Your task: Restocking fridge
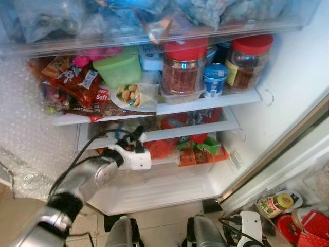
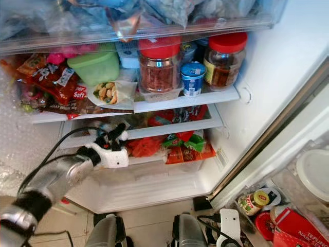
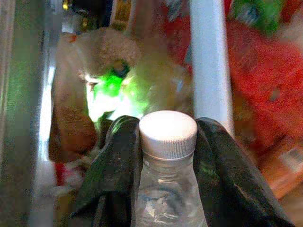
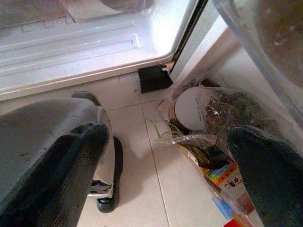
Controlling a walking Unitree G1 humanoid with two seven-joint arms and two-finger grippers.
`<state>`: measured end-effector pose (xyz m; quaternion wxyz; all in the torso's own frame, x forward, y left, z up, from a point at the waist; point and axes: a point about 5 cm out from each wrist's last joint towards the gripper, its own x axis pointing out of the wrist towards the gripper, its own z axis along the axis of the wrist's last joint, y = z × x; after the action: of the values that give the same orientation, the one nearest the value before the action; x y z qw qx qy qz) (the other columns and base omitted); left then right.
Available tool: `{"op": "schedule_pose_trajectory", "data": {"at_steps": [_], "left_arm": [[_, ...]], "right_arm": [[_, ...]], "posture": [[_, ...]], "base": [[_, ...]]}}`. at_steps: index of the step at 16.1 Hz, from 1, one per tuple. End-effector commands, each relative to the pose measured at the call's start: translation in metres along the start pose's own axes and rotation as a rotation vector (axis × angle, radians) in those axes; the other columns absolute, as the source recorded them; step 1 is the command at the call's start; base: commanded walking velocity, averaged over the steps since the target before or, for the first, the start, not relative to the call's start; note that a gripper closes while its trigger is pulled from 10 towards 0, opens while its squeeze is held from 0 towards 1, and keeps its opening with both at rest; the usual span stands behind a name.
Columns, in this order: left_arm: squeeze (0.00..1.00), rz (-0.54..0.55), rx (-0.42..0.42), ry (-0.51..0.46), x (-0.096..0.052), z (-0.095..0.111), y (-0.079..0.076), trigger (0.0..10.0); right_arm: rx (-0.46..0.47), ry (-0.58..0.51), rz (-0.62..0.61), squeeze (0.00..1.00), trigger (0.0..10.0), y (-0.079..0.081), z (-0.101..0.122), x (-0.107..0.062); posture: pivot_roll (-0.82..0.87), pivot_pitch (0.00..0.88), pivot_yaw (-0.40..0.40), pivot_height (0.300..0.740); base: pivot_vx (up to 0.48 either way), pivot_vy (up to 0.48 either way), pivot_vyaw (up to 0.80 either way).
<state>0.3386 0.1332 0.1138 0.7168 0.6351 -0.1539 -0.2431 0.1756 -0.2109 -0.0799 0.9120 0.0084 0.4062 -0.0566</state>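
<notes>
I have the fridge (image 1: 288,67) open in front of me, its shelves packed: 2 red-lidded jars (image 1: 183,67) and a green tub (image 1: 119,69) on the upper shelf (image 1: 205,103), snack packets (image 1: 77,82) crowded to the left, and red and green packets (image 1: 198,149) on the lower shelf beside where I'm working.

My left arm reaches into that lower level, and the left gripper (image 3: 165,165) has its 2 black fingers (image 3: 116,161) closed snugly on either side of the neck of a clear water bottle (image 3: 165,198), just under its white cap (image 3: 168,134). So the bottle is in my grip, cap facing my wrist camera, with a white shelf edge (image 3: 208,61) just beyond it and brown and green wrapped goods behind.

My right arm hangs idle low by the floor; the right gripper (image 4: 165,165) is spread wide and holds nothing, above the tiles near a bag of groceries (image 4: 213,118) by the door.

I judge this as the placing step: bottle carried in, not yet set down. The next move calls for easing it forward into a gap between the packets, settling it on the shelf so it won't roll or topple, and only then letting the fingers part
</notes>
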Motion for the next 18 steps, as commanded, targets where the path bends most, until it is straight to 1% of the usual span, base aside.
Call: {"op": "schedule_pose_trajectory", "data": {"at_steps": [1,2,3,5,8,9,11,12,14,17,18], "left_arm": [[0.00,-0.014,0.050,0.016,0.003,-0.004,-0.002,10.0],[0.00,-0.017,0.024,0.018,0.005,-0.005,-0.004,10.0],[0.00,-0.023,0.025,0.015,0.007,-0.004,-0.007,10.0],[0.00,-0.039,0.088,0.047,0.009,-0.009,-0.014,10.0],[0.00,-0.035,0.106,0.095,0.007,-0.016,-0.021,10.0],[0.00,-0.008,0.098,0.130,0.008,-0.020,-0.020,10.0],[0.00,0.030,0.108,0.195,0.007,-0.029,-0.016,10.0],[0.00,0.050,0.095,0.228,0.006,-0.033,-0.014,10.0],[0.00,0.067,0.069,0.250,0.004,-0.037,-0.013,10.0],[0.00,0.137,0.009,0.266,0.004,-0.040,-0.006,10.0],[0.69,0.170,-0.034,0.263,0.007,-0.038,-0.003,10.0]], "right_arm": [[0.017,0.063,0.036,0.00,10.0,0.014,-0.018,-0.004],[0.021,0.062,0.033,0.00,10.0,0.014,-0.018,-0.004],[0.024,0.061,0.031,0.00,10.0,0.014,-0.018,-0.004],[0.026,0.059,0.030,0.00,10.0,0.015,-0.017,-0.004],[0.028,0.055,0.028,0.00,10.0,0.014,-0.017,-0.004],[0.027,0.052,0.028,0.00,10.0,0.013,-0.016,-0.003],[0.025,0.047,0.033,0.00,10.0,0.013,-0.014,-0.003],[0.025,0.044,0.034,0.00,10.0,0.013,-0.014,-0.003],[0.025,0.042,0.034,0.00,10.0,0.013,-0.013,-0.003],[0.029,0.038,0.030,0.00,10.0,0.012,-0.012,-0.002],[0.029,0.037,0.030,0.00,10.0,0.011,-0.012,-0.003]], "posture": [[-0.08,0.176,0.038,0.645],[-0.08,0.174,0.038,0.645],[-0.07,0.174,0.037,0.645],[-0.08,0.171,0.036,0.645],[-0.08,0.170,0.035,0.645],[-0.08,0.171,0.032,0.645],[-0.08,0.170,0.027,0.645],[-0.09,0.170,0.026,0.645],[-0.09,0.170,0.025,0.645],[-0.09,0.172,0.023,0.645],[-0.09,0.174,0.019,0.645]], "base": [[0.000,0.000,0.00],[0.000,0.000,0.00],[0.000,0.000,0.00],[0.000,0.000,0.00],[0.000,0.000,0.00],[0.000,0.000,0.00],[0.000,0.000,0.00],[0.000,0.000,0.00],[0.000,0.000,0.00],[0.000,0.000,0.00],[0.000,0.000,0.00]]}}
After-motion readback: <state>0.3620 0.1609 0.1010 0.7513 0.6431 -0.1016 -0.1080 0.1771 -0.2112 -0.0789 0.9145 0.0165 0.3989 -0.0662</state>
